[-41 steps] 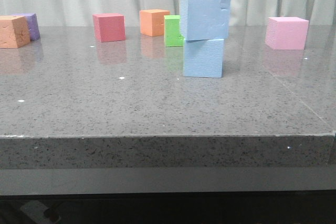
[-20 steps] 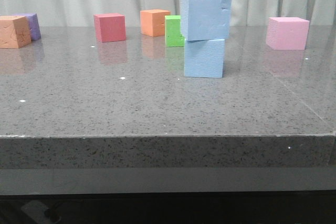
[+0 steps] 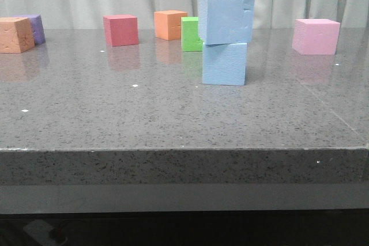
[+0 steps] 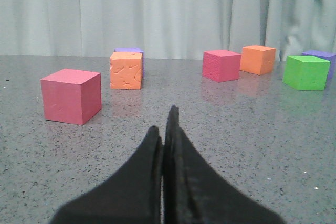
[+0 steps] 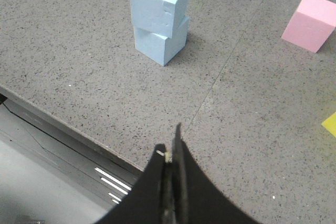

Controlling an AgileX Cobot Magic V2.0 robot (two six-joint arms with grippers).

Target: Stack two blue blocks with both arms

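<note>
Two pale blue blocks stand stacked on the grey table. The upper blue block point(image 3: 225, 18) rests on the lower blue block point(image 3: 224, 64), turned a little and overhanging it. The stack also shows in the right wrist view, upper block point(image 5: 159, 2) on lower block point(image 5: 167, 41). My right gripper point(image 5: 170, 145) is shut and empty, above the table's front edge, well back from the stack. My left gripper point(image 4: 164, 124) is shut and empty, low over the table; the blue blocks are out of its view. Neither gripper shows in the front view.
Other cubes stand on the table point(image 3: 115, 119): a red one point(image 3: 120, 30), an orange one point(image 3: 169, 25), a green one point(image 3: 191, 33) just behind the stack, a pink one point(image 3: 315, 36), an orange one point(image 3: 15, 34) and a purple one point(image 3: 34, 28) at far left. A curtain hangs behind.
</note>
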